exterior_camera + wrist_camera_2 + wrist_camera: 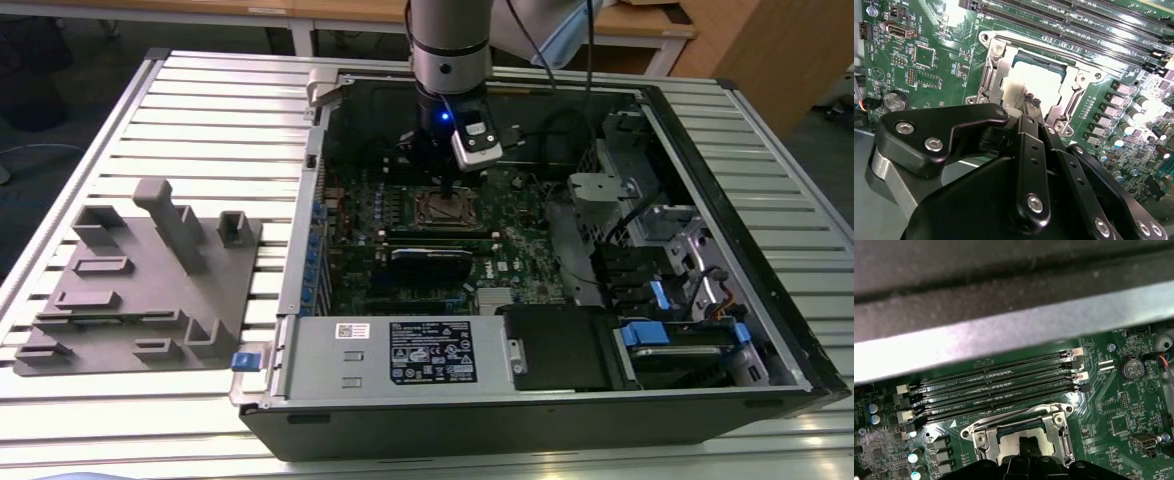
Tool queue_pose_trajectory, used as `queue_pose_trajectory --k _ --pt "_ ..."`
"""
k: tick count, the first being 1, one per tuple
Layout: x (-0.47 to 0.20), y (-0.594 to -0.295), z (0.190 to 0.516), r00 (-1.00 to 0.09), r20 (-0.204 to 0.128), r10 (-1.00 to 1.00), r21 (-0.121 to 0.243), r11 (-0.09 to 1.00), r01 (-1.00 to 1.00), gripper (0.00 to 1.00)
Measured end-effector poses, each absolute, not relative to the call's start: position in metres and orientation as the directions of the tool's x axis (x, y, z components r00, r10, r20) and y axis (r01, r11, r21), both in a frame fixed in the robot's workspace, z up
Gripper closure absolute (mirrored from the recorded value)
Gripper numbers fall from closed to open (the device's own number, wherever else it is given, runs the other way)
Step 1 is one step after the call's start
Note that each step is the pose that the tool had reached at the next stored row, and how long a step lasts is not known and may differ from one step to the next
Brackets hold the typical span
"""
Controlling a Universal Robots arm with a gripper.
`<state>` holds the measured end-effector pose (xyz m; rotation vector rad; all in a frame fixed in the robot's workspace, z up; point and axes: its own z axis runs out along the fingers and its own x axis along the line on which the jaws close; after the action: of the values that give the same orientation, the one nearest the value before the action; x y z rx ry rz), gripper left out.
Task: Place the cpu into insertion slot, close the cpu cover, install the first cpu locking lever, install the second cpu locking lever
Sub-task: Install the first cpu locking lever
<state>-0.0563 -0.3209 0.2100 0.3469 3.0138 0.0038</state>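
An open computer case holds the green motherboard (514, 240). The insertion slot (447, 210) sits near its middle, and the silver-grey cpu (1049, 80) lies flat inside it. The silver cpu cover (1004, 62) lies down around the chip, which shows through the window. My gripper (1029, 100) hangs straight above the socket on the arm (447, 50). Its dark fingertips (1026, 446) are shut together and rest at the cpu's (1013, 440) top face. In the exterior view the gripper (438, 185) stands just over the socket.
Long black memory slots (994, 385) run beside the socket, next to the case's metal wall (1004, 335). A power supply (400, 350) fills the near side of the case and drive bays (667, 300) stand at the exterior view's right. A grey fixture tray (134, 280) lies on the slatted table.
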Motion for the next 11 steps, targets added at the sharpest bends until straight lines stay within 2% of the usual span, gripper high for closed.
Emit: queue_pose_trajectory --k 7,9,11 --pt "-0.0561 -0.3209 0.21 -0.968 -0.104 0.227 0.014 0.974 0.226 0.89" --pt "-0.0562 -0.3209 0.2097 -0.971 -0.081 0.227 0.008 0.974 0.227 0.89" --pt "-0.0563 -0.321 0.2098 -0.971 -0.075 0.227 0.006 0.974 0.227 0.89"
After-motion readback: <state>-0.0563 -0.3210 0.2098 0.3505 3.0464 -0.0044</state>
